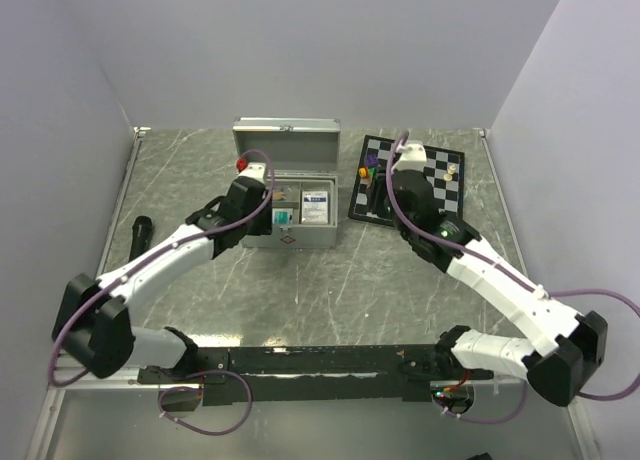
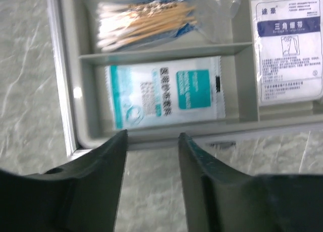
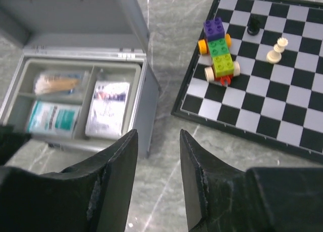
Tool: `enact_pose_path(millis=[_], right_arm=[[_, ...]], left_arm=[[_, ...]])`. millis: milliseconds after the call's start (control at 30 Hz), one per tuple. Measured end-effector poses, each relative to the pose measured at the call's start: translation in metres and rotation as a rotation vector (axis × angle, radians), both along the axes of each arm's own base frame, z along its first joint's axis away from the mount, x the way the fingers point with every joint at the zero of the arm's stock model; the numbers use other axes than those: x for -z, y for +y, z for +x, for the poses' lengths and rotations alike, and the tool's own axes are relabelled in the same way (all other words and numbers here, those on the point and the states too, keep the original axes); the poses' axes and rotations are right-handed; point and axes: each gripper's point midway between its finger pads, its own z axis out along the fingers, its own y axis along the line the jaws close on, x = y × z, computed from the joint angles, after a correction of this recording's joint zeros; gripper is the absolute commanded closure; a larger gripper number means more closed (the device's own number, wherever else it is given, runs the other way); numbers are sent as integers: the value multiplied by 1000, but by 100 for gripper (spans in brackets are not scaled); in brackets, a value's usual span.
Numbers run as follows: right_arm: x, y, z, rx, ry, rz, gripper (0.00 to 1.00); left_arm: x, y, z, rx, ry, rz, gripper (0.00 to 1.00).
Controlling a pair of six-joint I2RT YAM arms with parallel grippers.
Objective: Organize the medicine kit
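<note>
Three packets lie in the medicine kit point(image 1: 310, 238), which stands open at the middle of the bench point(image 1: 350, 280), lid raised toward 12 o'clock. Its grey tray point(image 2: 166, 53) holds a cotton-swab packet point(image 2: 144, 22) in the far-left cell, a teal-and-white packet point(image 2: 164, 93) in the cell nearer the arms, and a white packet with a blue band point(image 2: 287, 50) in the long cell at 3 o'clock. The left tool point(image 2: 152, 136) hovers just off the kit's 7 o'clock corner, jaws moderately apart with nothing between them. The right tool point(image 3: 159, 136) hangs over bare bench between the kit and the chessboard point(image 3: 282, 91) at its 3 o'clock, equally parted and empty. A block toy point(image 3: 218, 53) sits on that board. The tray looks filled, so the step in hand is probably checking the fit or shutting the lid. To do it well, each packet should lie flat below the tray rim, and one tool should steady the case while the other moves the lid.
</note>
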Motion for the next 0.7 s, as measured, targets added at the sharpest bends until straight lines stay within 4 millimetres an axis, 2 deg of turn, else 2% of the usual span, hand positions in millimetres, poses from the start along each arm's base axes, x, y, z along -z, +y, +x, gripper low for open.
enact_pose_path(millis=[100,167,233,300,367,400,467,533,600,700], right_arm=[[-8,2,21,27,2,18,52],[-20,3,41,56,-2,44,51],[-36,2,64,88,-18,73,50],[-49,4,86,108,-33,96,49],[-61,7,110,123,-40,110,48],[-68,9,123,127,-45,118,47],[-81,20,149,118,-53,131,46],[-89,33,172,99,-58,140,46],[-90,45,191,78,-54,138,45],[-80,61,211,39,-31,128,44]], left_arm=[[-18,9,-13,-38,-28,-30,37],[-45,17,-20,-81,-96,-88,34],[-81,29,-30,-135,-197,-182,34],[-106,40,-41,-184,-274,-275,35],[-117,52,-54,-245,-317,-369,38],[-115,55,-59,-268,-318,-402,39],[-99,57,-65,-305,-288,-441,40],[-68,59,-75,-344,-227,-471,40],[-38,60,-85,-369,-166,-488,41],[-17,61,-97,-389,-126,-539,41]])
